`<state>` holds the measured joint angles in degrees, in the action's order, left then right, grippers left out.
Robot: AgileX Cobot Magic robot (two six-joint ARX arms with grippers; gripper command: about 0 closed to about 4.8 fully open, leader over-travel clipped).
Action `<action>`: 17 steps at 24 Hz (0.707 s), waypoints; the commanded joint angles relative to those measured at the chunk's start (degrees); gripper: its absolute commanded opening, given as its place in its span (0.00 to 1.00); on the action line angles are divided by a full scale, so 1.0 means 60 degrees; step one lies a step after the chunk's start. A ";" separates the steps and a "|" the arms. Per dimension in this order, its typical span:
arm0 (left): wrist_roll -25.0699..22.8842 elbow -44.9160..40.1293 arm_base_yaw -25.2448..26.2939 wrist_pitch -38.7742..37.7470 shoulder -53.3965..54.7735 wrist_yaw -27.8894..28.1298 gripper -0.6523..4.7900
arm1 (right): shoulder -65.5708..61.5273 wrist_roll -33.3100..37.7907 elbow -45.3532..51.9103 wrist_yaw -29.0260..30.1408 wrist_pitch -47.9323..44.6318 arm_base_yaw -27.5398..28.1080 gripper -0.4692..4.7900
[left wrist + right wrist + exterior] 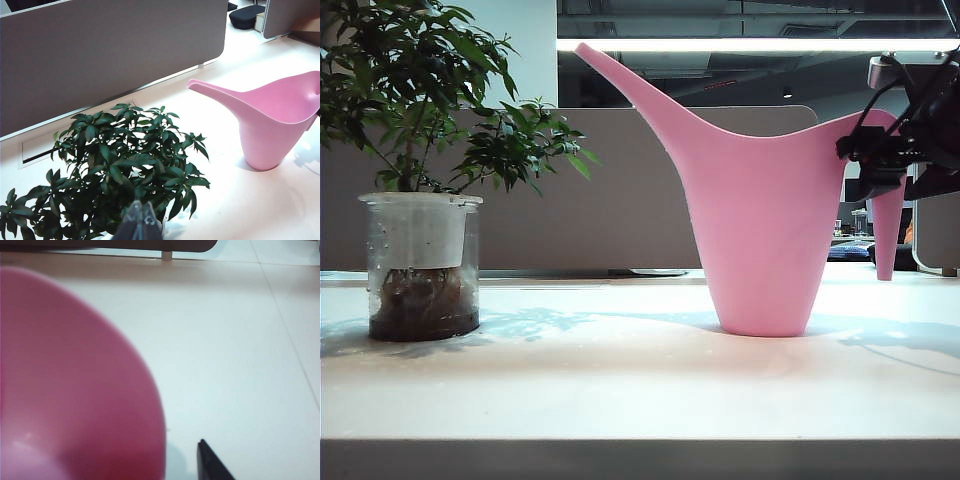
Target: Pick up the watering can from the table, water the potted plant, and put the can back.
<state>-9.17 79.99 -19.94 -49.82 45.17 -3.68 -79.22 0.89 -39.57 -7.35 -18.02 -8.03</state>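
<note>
You have one smooth pink watering can (760, 230) standing upright on the white table (620, 390), well right of the one leafy potted plant (420, 200) in its clear glass jar. Only the exterior view shows the right gripper (880, 165) at the can's handle; it is not gripping yet. Only the left wrist view shows the left gripper (139, 225) above the foliage, its jaws shut.

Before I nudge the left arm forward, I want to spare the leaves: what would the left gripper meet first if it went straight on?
Probably the potted plant: its foliage fills the space just ahead of the left gripper. The watering can stands off to the side, though depth is unclear.
</note>
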 commanded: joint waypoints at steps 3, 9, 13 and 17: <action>0.0025 0.0033 -0.0007 0.0102 -0.0025 -0.0018 0.11 | 0.0157 0.0022 -0.0040 -0.0007 0.0809 -0.0011 0.67; 0.0033 0.0033 -0.0011 0.0102 -0.0025 -0.0033 0.11 | 0.1304 0.0033 -0.0040 -0.0004 0.1745 -0.0011 0.67; 0.0350 0.0029 -0.0029 0.0102 -0.0025 -0.0033 0.11 | 0.2951 0.0576 -0.0040 0.0306 0.4040 -0.0018 0.67; 0.0310 -0.0175 -0.0266 0.0339 -0.0149 0.0120 0.11 | 0.4430 0.0619 -0.0040 0.0368 0.5016 -0.0018 0.59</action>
<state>-7.40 79.79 -20.82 -49.58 44.95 -3.42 -55.68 4.19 -39.55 -5.50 10.68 -8.12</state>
